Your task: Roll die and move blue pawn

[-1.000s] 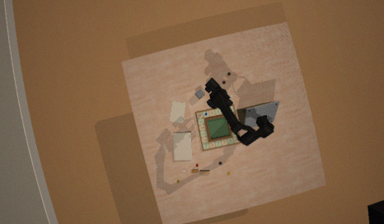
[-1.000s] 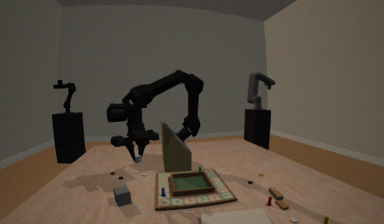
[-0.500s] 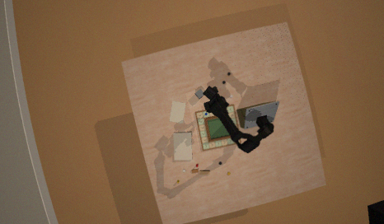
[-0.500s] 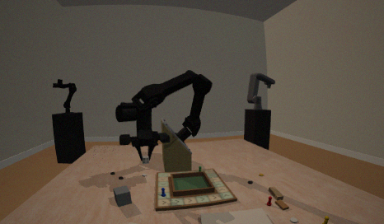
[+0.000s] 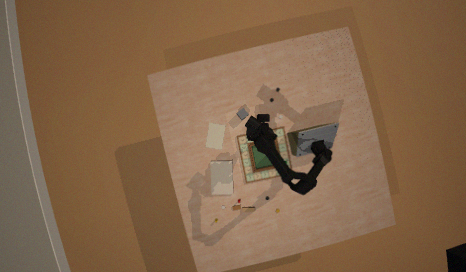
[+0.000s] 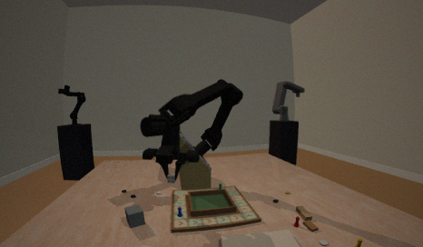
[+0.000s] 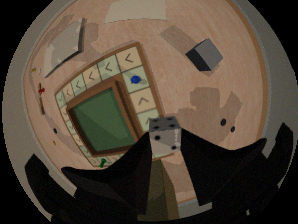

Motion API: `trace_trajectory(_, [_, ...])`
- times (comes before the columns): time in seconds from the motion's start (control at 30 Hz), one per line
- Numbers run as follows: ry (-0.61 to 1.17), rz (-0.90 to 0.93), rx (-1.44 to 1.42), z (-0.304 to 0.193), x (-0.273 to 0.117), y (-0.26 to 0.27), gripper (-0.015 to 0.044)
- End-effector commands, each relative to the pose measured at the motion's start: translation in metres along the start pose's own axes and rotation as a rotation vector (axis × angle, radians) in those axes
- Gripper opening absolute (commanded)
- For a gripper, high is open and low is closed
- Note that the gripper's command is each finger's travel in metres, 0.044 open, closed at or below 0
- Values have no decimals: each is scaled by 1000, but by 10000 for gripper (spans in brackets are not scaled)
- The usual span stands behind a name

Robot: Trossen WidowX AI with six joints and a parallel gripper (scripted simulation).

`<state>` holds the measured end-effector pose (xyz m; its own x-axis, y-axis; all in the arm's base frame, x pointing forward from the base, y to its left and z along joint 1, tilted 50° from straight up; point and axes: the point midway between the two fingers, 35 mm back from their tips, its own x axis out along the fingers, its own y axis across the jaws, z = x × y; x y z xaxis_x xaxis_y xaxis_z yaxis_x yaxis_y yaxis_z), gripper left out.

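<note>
My gripper [image 6: 171,177] [image 7: 164,134] [image 5: 255,121] is shut on the small grey die [image 6: 172,178] [image 7: 164,133] and holds it in the air, just off the far left corner of the game board [image 6: 206,222] [image 7: 143,102] [image 5: 246,166]. The board has arrow tiles around a green tray [image 6: 210,202] [image 7: 100,119] [image 5: 261,158] in its middle. The blue pawn [image 6: 179,212] [image 7: 136,79] stands upright on the board's left track. A green pawn [image 6: 220,185] [image 7: 101,161] stands on the far side of the board. A red pawn [image 6: 296,222] and a yellow pawn [image 6: 359,242] stand off the board to the right.
A grey cube [image 6: 134,215] [image 7: 205,54] [image 5: 242,114] sits left of the board. A tan box [image 6: 194,176] stands behind the board. Wooden blocks [image 6: 304,212] lie to the right, small black discs [image 6: 131,196] to the left, and pale sheets [image 5: 222,177] near the front edge. Two other arms on pedestals [image 6: 75,150] [image 6: 283,138] stand at the back.
</note>
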<state>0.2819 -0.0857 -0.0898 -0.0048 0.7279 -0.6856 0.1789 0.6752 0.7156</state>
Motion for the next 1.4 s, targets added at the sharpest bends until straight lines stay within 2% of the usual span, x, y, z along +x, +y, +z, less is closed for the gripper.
trace_trajectory(0.0, [2, 6, 138, -1, 4, 15, 0])
trace_trajectory(1.37, [35, 24, 1252, -29, 30, 124, 0])
